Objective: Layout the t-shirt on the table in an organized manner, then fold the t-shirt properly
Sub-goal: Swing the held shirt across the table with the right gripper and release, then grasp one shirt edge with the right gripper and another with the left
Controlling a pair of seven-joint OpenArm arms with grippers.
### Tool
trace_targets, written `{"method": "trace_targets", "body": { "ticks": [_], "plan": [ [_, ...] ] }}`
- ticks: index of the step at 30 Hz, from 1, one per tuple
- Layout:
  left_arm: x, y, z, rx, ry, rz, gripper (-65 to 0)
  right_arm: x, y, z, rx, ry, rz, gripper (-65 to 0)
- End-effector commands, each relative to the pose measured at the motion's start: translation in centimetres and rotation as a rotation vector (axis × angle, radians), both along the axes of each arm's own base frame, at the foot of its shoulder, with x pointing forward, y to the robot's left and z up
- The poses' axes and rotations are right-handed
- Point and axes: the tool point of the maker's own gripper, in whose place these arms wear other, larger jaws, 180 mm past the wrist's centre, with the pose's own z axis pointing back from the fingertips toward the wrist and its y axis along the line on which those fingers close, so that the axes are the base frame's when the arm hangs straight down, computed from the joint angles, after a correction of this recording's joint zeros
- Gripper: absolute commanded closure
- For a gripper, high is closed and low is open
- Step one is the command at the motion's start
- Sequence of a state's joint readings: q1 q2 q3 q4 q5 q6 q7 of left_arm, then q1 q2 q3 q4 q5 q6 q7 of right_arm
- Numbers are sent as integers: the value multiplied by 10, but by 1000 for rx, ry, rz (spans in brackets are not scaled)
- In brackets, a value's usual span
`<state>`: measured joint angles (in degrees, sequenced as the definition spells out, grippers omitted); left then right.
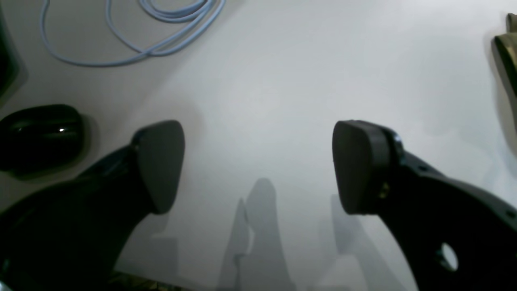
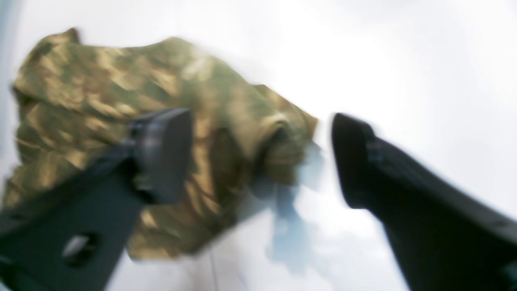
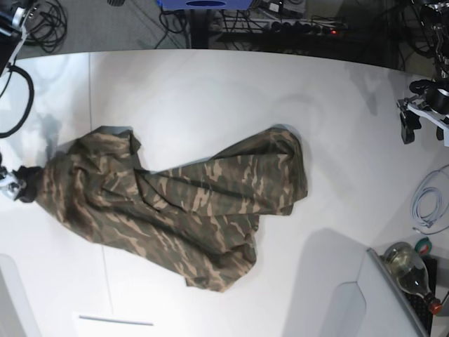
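Observation:
The camouflage t-shirt (image 3: 196, 210) lies crumpled and stretched across the white table (image 3: 210, 105), from the left edge to right of centre. At the shirt's left end, my right gripper (image 3: 21, 189) is low over the table. The blurred right wrist view shows this gripper (image 2: 258, 157) open, its jaws wide apart over the bunched t-shirt (image 2: 101, 81) and bare table (image 2: 404, 60). My left gripper (image 3: 424, 130) hangs at the far right, away from the shirt. It (image 1: 258, 161) is open above bare table (image 1: 282, 81), holding nothing. A scrap of t-shirt (image 1: 509, 52) shows at that view's right edge.
A light blue cable (image 1: 133, 48) coils on the table near the left arm, also seen by the right edge (image 3: 424, 203). A black rounded object (image 1: 40, 135) sits left of the left gripper. A bottle (image 3: 410, 270) and a grey panel (image 3: 379, 302) stand at the front right.

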<state>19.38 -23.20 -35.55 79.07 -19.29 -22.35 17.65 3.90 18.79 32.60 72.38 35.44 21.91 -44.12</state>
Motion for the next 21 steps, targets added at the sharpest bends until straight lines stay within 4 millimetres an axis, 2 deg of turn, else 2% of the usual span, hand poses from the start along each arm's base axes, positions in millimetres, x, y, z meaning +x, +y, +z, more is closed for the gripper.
{"method": "trace_targets", "body": {
  "ticks": [1, 3, 6, 8, 12, 16, 21],
  "plan": [
    [8, 7, 16, 29, -38, -6, -548, 12, 3, 26, -39, -76, 37, -545],
    [8, 7, 15, 26, -38, -4, -548, 4, 42, 31, -112, -76, 164, -521],
    [10, 7, 17, 29, -46, -7, -548, -15, 137, 28, -244, -76, 437, -510],
    [11, 5, 17, 28, -47, -11, -548, -22, 176, 19, -322, -68, 491, -513],
    [10, 5, 16, 26, -44, -10, -548, -24, 229, -6, -502, -53, 561, -516],
    [9, 8, 16, 27, -45, -2, -548, -14, 237, -30, -588, 6, 555, -515],
    [7, 8, 15, 26, -40, 0, -548, -6, 224, -44, -687, 30, 474, -512]
  ]
}}
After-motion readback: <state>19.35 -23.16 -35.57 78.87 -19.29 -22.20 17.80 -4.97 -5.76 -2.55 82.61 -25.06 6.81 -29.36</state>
